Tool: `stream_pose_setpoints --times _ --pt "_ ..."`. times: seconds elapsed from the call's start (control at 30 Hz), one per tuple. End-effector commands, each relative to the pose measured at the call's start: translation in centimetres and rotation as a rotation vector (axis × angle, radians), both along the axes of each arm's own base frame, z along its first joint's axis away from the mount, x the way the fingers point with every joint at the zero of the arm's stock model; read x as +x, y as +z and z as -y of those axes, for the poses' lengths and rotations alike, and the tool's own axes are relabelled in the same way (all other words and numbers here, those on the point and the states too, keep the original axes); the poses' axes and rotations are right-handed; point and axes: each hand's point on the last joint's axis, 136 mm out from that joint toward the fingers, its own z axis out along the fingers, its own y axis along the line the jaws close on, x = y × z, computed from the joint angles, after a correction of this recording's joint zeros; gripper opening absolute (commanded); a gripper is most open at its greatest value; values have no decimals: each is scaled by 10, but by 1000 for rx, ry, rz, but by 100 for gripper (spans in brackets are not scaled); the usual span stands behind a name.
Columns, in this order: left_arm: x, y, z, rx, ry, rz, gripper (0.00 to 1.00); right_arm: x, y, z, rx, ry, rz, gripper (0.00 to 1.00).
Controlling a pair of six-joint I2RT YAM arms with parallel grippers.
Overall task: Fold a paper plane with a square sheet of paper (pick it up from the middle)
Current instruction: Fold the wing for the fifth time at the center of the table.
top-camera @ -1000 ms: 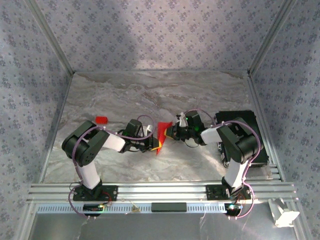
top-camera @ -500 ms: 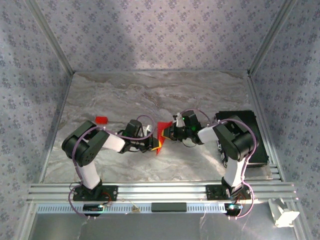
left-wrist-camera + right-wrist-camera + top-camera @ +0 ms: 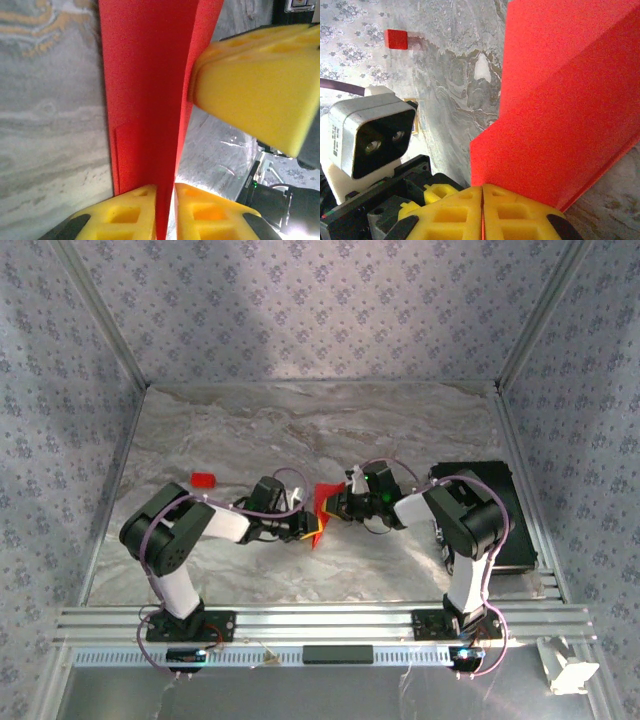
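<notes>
The folded red paper sheet point(image 3: 323, 495) stands on edge between the two grippers. The right gripper point(image 3: 482, 189) has its yellow pads pressed together on the sheet's lower edge. The left gripper point(image 3: 165, 189) has the fold running through a narrow slot between its pads; I cannot tell whether they pinch it. Beyond both grippers the marbled tabletop point(image 3: 300, 430) runs bare to the patterned back wall point(image 3: 300, 310). A small red block point(image 3: 203, 480) lies well off behind the left gripper, and a black slab point(image 3: 500, 480) sits behind the right arm.
</notes>
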Motion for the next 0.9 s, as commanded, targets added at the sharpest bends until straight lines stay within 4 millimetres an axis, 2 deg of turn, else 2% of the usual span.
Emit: stream_pose_setpoints --times 0.0,0.33,0.63,0.87 --pt "13 4 -2 40 13 47 19 -2 3 -4 15 9 -1 9" --pt "19 -3 2 57 5 39 20 -3 4 -6 20 13 -2 9" --pt "15 -15 -3 84 2 16 2 -2 8 -4 23 7 6 10" --pt "15 -13 -6 57 6 23 0 0 11 10 11 -18 17 10"
